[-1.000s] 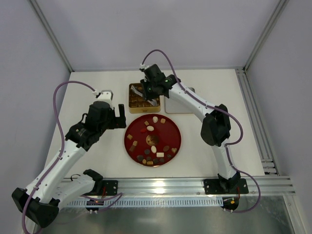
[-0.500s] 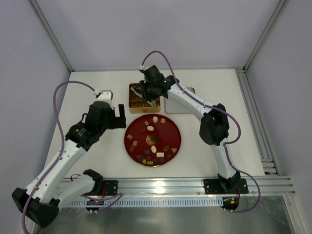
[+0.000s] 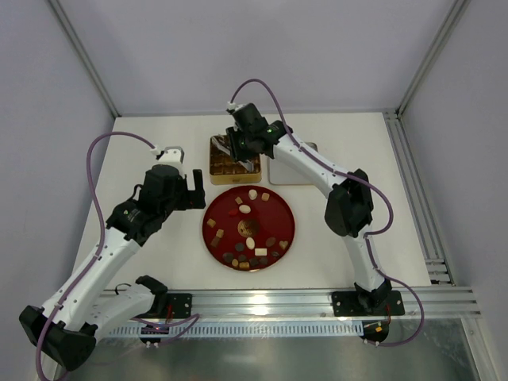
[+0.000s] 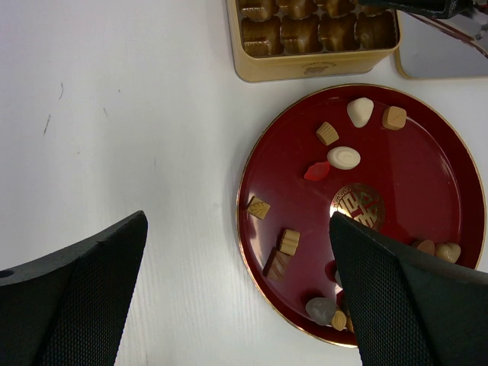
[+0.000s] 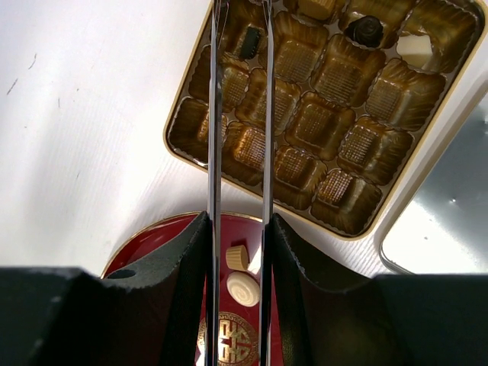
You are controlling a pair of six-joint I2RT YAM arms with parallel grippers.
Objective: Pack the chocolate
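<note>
over the gold box (image 3: 248,167), right gripper (image 3: 230,147), jaws narrowly parted, has edged back; left gripper (image 4: 238,221) gapes empty.

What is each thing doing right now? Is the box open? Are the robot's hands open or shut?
Gold box: open, most cups empty, a few filled.
Lid: off, flat beside the box.
Red plate: holds many pieces.
Chocolate: mostly on the plate.
Left gripper: wide open, empty.
Right gripper: over the box, narrow gap, nothing between its tips.
</note>
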